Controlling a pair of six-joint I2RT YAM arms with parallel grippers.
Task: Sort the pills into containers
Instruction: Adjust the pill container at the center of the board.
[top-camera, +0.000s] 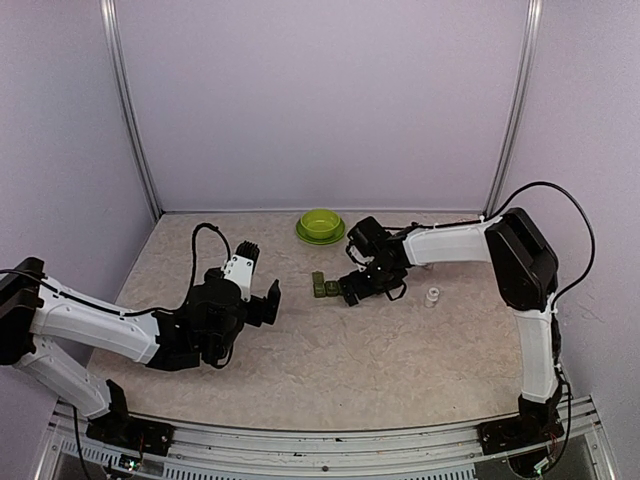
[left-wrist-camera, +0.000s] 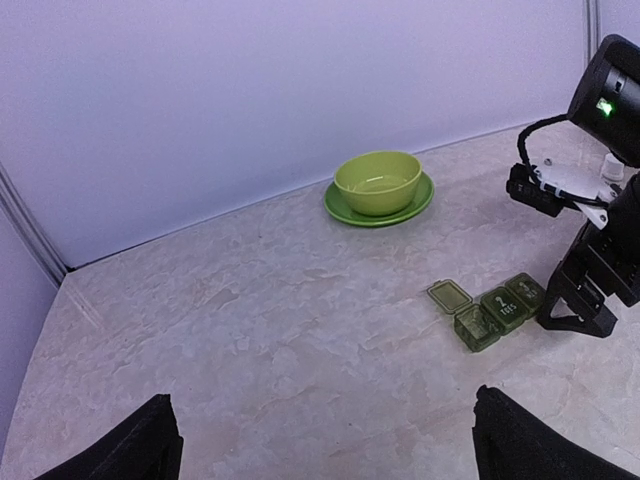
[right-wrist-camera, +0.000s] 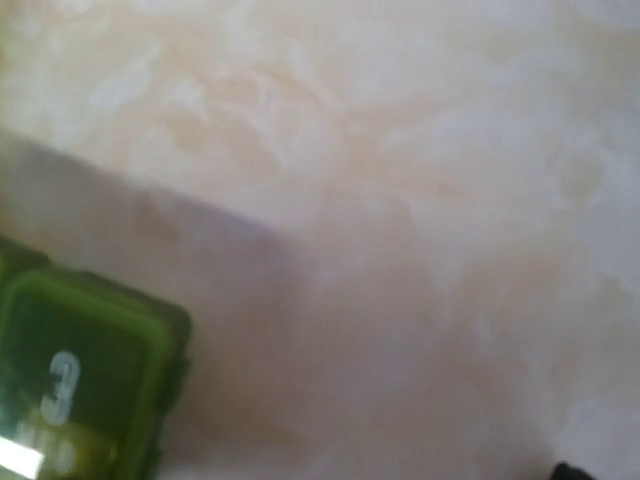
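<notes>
The containers, a dark green pill box (top-camera: 325, 287) with three compartments in a row, lie at the table's middle. In the left wrist view the pill box (left-wrist-camera: 497, 308) has its left compartment (left-wrist-camera: 474, 328) open, lid (left-wrist-camera: 449, 296) flipped back; the other two are closed. I make out no pills in any view. My right gripper (top-camera: 351, 290) is low at the box's right end, jaws open with nothing between them. The right wrist view shows the lid marked 3 (right-wrist-camera: 85, 385) at the left. My left gripper (top-camera: 258, 283) hangs open to the box's left, its fingertips (left-wrist-camera: 135, 445) empty.
A lime green bowl on a matching plate (top-camera: 320, 226) stands at the back centre, behind the box. A small white bottle (top-camera: 431, 297) stands right of the right gripper. Pale walls close the table at the back and sides.
</notes>
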